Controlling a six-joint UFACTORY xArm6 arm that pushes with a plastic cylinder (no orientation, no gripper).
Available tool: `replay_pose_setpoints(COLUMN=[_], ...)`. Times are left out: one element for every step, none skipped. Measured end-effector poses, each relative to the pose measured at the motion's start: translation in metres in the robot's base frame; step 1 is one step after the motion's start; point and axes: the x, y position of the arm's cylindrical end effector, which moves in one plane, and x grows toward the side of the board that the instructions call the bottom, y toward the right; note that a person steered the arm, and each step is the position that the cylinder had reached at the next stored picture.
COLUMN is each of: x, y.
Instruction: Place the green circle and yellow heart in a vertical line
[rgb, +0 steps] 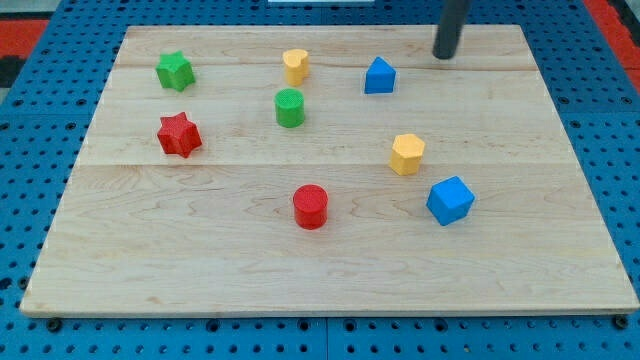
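Setting: wooden tabletop (330, 270) is lying on a blue pegboard.
End effector: my tip (444, 56) is moving near the view's top right, touching no block; it is a bare rod, nothing to open or close.
Targets: green circle (289, 107) is sitting just below yellow heart (294, 65), both lying left of my tip.
Alignment: pair is looking nearly vertical already.
Between: blue block (379, 76) is standing between tip and heart.
Hidden: rod's upper part is being cut off.

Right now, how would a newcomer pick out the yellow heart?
Start at the wooden board's top edge, near its middle. The yellow heart sits there, just above the green circle and left of a blue block. The other yellow block lies lower right, and my tip is far right.
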Motion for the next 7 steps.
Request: replay_pose_setpoints(x=[0.016, 0.014, 0.01, 0.039, 0.045, 0.093, 0.097], y=[-0.092, -0.141, -0.17, -0.182, -0.16, -0.14, -0.181])
